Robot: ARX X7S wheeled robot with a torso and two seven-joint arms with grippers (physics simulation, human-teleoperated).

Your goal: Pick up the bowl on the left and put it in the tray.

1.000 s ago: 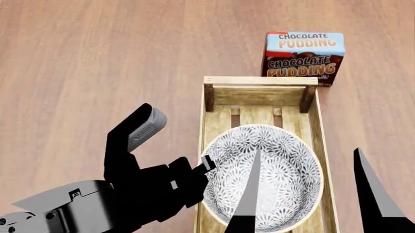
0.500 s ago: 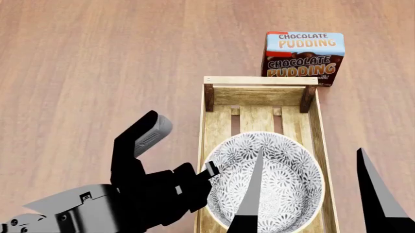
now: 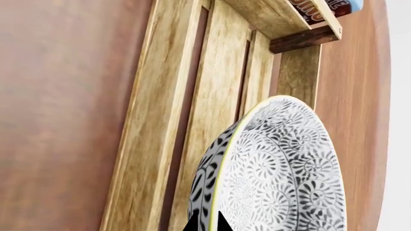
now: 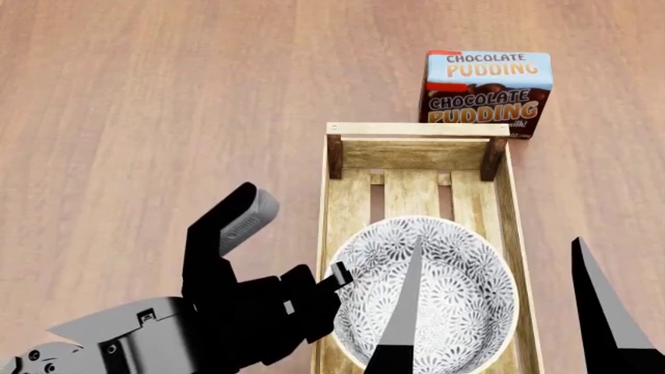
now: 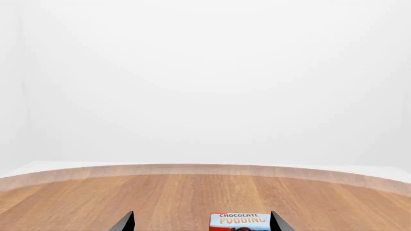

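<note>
The bowl, white with a dense grey-black floral pattern, lies within the near half of the tray, a light-wood slatted crate. My left gripper is shut on the bowl's left rim. The left wrist view shows its two dark tips pinching the yellow-edged rim of the bowl at the left gripper, above the tray slats. I cannot tell whether the bowl rests on the slats. My right gripper hovers open above the bowl and holds nothing; its tips stand wide apart.
A chocolate pudding box stands upright just beyond the tray's far end, and it also shows in the right wrist view. Wooden tabletop stretches to the left and far side.
The bowl, held by my left gripper, has shifted toward the tray's near end and looks lower. The left arm moved with it. The right gripper stayed nearly still.
</note>
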